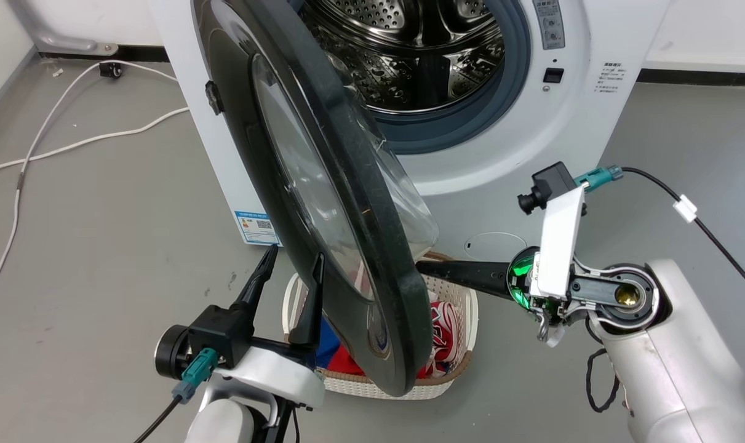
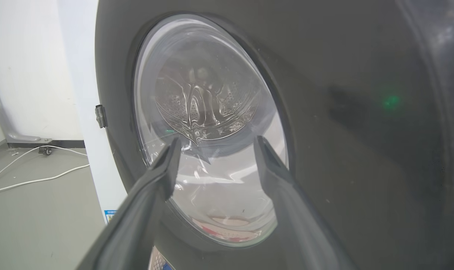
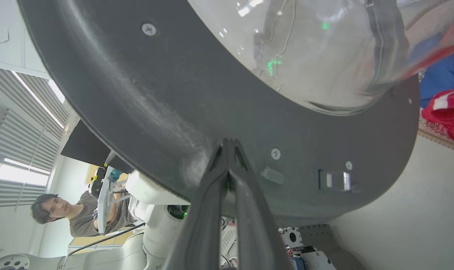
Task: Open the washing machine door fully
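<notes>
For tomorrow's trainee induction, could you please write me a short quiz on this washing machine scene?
1. True or false: the door is shut tight.
2. Which gripper has its fingers together? A left, B right, C both.
3. Fill in: under the door stands a ___ of clothes.
Key: 1 false, it stands part open. 2 B: the right gripper is shut, the left gripper open. 3 basket.
</notes>
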{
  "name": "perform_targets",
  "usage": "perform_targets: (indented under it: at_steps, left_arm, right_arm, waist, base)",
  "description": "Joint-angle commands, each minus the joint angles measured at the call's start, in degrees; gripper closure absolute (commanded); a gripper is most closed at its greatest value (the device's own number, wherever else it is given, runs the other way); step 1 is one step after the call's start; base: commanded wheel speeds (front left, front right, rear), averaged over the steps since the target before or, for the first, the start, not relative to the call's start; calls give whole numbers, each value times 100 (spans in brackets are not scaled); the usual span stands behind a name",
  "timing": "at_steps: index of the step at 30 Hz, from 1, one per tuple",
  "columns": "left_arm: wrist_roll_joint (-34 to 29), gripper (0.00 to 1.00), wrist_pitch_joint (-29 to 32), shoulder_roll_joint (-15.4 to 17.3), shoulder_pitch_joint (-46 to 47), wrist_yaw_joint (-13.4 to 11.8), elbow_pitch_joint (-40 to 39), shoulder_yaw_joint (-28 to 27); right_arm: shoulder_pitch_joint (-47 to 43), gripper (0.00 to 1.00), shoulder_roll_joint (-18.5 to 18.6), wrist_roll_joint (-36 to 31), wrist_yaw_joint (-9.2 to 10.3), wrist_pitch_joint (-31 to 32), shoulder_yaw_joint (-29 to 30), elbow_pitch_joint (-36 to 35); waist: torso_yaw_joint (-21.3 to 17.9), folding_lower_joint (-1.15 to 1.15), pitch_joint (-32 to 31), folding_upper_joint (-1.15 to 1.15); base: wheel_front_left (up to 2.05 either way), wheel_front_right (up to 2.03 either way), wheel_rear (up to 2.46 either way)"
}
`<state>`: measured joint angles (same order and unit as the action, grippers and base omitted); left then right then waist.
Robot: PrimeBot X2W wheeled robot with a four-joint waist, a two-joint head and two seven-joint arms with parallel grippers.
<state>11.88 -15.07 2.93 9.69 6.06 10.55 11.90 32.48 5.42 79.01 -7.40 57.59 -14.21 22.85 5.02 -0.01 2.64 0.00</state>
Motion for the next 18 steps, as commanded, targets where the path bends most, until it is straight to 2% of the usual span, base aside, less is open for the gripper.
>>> perform_targets:
  at_steps: [1,4,10,18]
  left_arm:
    - [21,0,-14,-7,-59,4,9,2]
    - [25,0,-14,-7,-109,7,23,-3]
    - [25,0,-14,-7,-205,5,67,-16]
    - [-28,0,-14,-3,-343,-4,117,-126]
  right_arm:
    - [-96,100,-29,-25,-16,-39,17,-38]
    - [-231,100,-53,-106,-16,-524,217,-155]
    - [-665,100,-100,-362,-16,-1927,777,-179]
    - [-1550,100,-168,30,-16,-3076,1584,-365]
  waist:
    - [3,1,-5,0]
    - [-8,1,-30,0]
    - [-83,1,-124,0]
    - [-243,1,-245,0]
  base:
    - [0,0,0]
    - [0,0,0]
    - [0,0,0]
    - [0,0,0]
